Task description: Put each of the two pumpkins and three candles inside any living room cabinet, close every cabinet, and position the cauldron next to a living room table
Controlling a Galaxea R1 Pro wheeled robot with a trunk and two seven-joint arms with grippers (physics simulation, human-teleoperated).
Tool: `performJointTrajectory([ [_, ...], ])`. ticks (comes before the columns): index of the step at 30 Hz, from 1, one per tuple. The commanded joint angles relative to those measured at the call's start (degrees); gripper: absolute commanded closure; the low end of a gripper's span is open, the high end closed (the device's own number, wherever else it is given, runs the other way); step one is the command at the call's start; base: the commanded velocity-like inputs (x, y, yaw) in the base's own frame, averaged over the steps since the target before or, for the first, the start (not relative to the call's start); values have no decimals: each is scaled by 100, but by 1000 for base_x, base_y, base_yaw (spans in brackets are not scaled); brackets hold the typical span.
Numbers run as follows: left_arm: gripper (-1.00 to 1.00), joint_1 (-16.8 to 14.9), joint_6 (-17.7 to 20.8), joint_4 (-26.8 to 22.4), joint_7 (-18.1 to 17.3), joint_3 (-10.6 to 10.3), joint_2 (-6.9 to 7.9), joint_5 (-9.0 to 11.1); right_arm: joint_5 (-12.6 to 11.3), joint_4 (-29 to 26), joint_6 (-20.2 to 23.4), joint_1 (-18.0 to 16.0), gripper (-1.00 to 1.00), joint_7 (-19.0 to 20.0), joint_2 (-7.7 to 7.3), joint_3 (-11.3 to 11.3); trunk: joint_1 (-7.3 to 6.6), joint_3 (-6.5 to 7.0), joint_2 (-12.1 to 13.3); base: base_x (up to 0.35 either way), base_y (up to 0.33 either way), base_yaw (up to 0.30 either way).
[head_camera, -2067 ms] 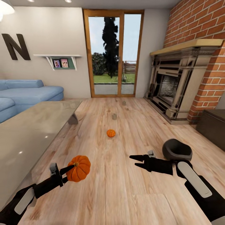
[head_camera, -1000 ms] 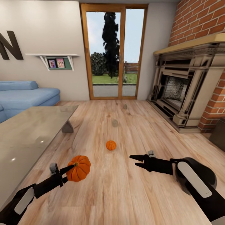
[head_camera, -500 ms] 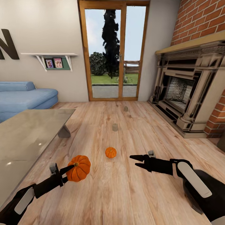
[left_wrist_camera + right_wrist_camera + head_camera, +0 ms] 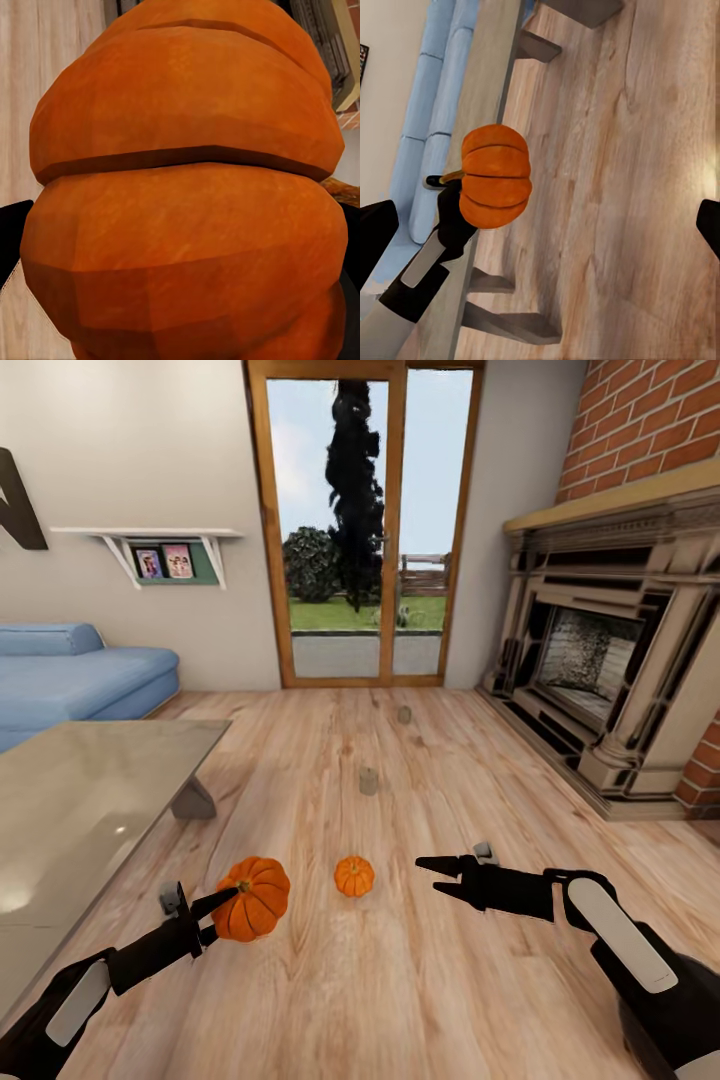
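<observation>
Left end effector: pinching the larger bright-orange ribbed pumpkin, held clear of the light wood-plank floor. The left wrist view puts its ribbed skin right up at the lens. Seen from the right wrist view, the same pumpkin sits against the black fingers, in front of the long edge of the low glossy grey-topped table.

Right end effector: fingers spread, nothing between them, hovering above the floor.

Smaller orange ribbed pumpkin: upright on the floor, between the two end effectors and slightly farther out toward the doors, touching neither.

Candles: one stubby beige-tan pillar candle stands on the floor beyond the small pumpkin; a second one stands farther on, near the glass garden doors. Both well apart from the pumpkins.

Table: runs along the robot's left side; one angled slab leg shows under its far corner. Blue corner sofa behind it against the wall.

Robot's right: ornate beige fireplace surround set in a red brick wall.
</observation>
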Motion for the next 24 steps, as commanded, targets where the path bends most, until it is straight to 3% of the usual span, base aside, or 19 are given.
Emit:
performJointTrajectory([
  [1,100,-5,63,-3,-7,5,0,62,106,11,-4,-5,-100,55,-4,3,2,-5,-2,342,0,0],
  [6,100,-6,60,-3,-10,7,0,62,560,18,-18,-5,-100,50,-4,-14,2,-5,-2,342,0,0],
  [14,100,-3,65,-3,-13,13,0,62,686,81,-58,-5,-100,-32,-2,-32,2,-5,-2,342,0,0],
  [19,100,-3,62,-9,-27,14,0,62,994,246,-63,-5,-100,-570,4,-35,2,-5,-2,342,0,0],
  [24,100,-7,66,-54,-87,22,14,73,1113,375,-140,-5,-100,-1374,7,-34,2,-5,-2,342,0,0],
])
